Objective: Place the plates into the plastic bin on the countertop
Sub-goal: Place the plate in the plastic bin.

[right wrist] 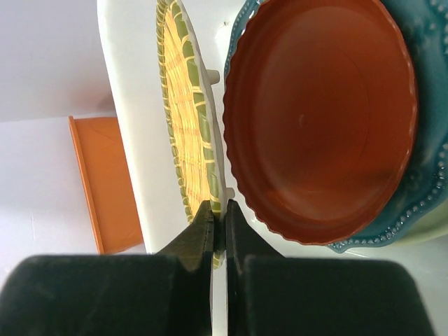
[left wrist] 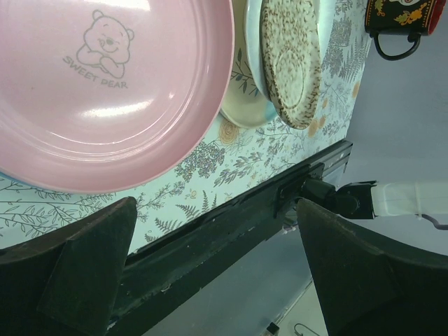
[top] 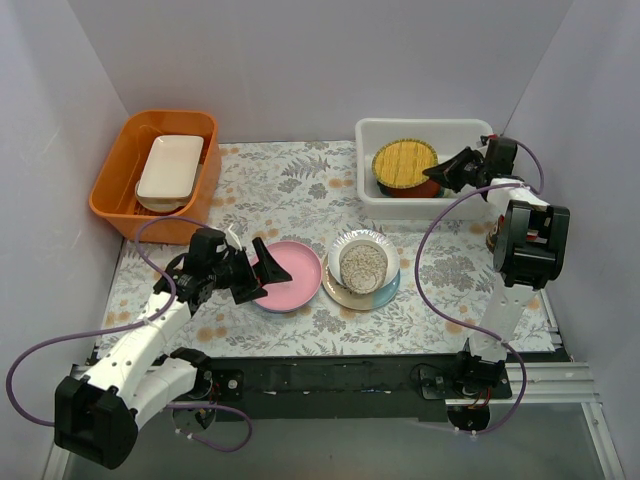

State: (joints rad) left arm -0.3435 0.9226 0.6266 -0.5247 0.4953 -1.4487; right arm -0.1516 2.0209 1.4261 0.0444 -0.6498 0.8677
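The plastic bin [top: 380,135] stands at the back right of the countertop [top: 290,185]. My right gripper [top: 433,172] is shut on the rim of a yellow woven-look plate with a green edge [top: 404,163], held tilted inside the bin. The right wrist view shows the gripper [right wrist: 218,218] pinching that plate [right wrist: 185,105], above a red-brown plate [right wrist: 318,119] that lies on a teal scalloped plate [right wrist: 428,105]. A pink plate [top: 290,275] lies on the countertop. My left gripper [top: 258,278] is open at its left rim. In the left wrist view the gripper [left wrist: 217,269] is empty, with the pink plate [left wrist: 112,84] just ahead.
A speckled plate [top: 362,262] sits on a stack of cream and light blue plates [top: 345,293] right of the pink plate. An orange tub [top: 120,195] holding a white rectangular dish [top: 170,168] stands back left. A dark mug [left wrist: 399,21] sits by the right arm.
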